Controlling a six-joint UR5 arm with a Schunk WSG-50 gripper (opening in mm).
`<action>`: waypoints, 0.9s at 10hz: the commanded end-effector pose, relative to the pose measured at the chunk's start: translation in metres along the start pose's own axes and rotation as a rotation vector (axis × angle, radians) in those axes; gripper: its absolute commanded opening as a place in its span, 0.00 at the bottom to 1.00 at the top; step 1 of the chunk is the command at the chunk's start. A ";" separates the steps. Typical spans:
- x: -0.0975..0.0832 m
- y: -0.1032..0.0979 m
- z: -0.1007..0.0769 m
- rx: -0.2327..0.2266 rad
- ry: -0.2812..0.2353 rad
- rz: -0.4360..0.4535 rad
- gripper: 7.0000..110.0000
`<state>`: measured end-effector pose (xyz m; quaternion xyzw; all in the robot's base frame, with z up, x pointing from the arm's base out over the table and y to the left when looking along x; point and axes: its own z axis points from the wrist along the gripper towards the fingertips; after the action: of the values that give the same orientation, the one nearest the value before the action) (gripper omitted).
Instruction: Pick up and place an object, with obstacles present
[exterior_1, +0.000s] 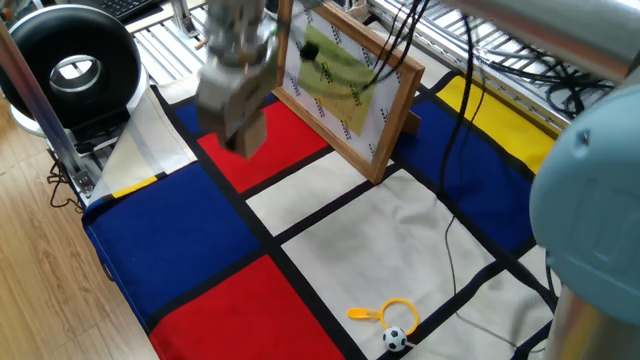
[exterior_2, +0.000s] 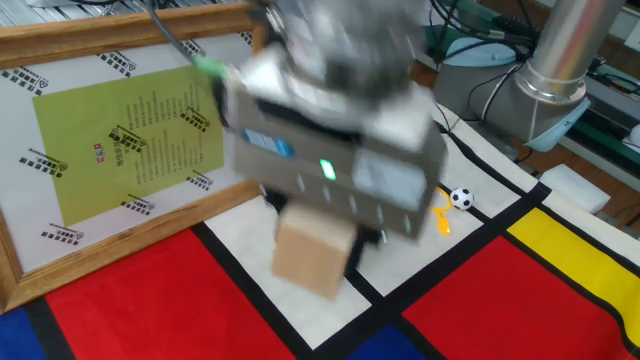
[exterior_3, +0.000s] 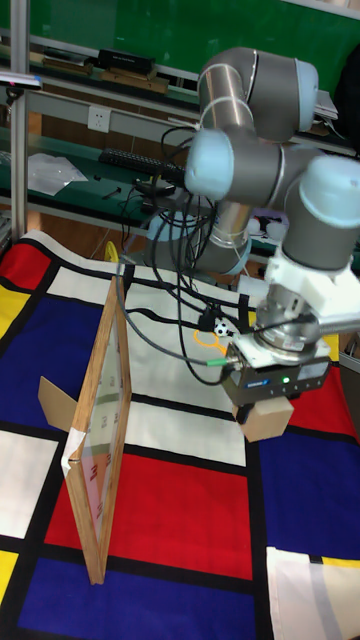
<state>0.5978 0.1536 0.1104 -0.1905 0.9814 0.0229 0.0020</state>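
The object, a tan wooden cube (exterior_2: 310, 262), hangs above the cloth with my gripper (exterior_2: 320, 238) shut on it. Both are motion-blurred. In one fixed view the cube (exterior_1: 246, 136) is over the red patch, left of the obstacle. That obstacle is a large light-wood picture frame (exterior_1: 345, 85) standing upright with a yellow-green sheet on its white panel. The tall fixed view shows the cube (exterior_3: 268, 422) under the gripper (exterior_3: 266, 406), well to the right of the frame (exterior_3: 105, 440).
A tiny football (exterior_1: 395, 340) and a yellow ring (exterior_1: 398, 312) lie on a white patch near the cloth's edge. A black round device (exterior_1: 70, 65) stands beyond the table corner. Cables trail across the cloth behind the frame.
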 end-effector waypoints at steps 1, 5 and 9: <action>0.015 0.006 0.047 0.021 0.033 0.003 0.00; 0.031 -0.025 0.073 0.038 0.033 -0.020 0.00; 0.030 -0.038 0.078 0.044 0.033 -0.032 0.00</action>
<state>0.5830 0.1175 0.0350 -0.2072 0.9783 -0.0031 -0.0089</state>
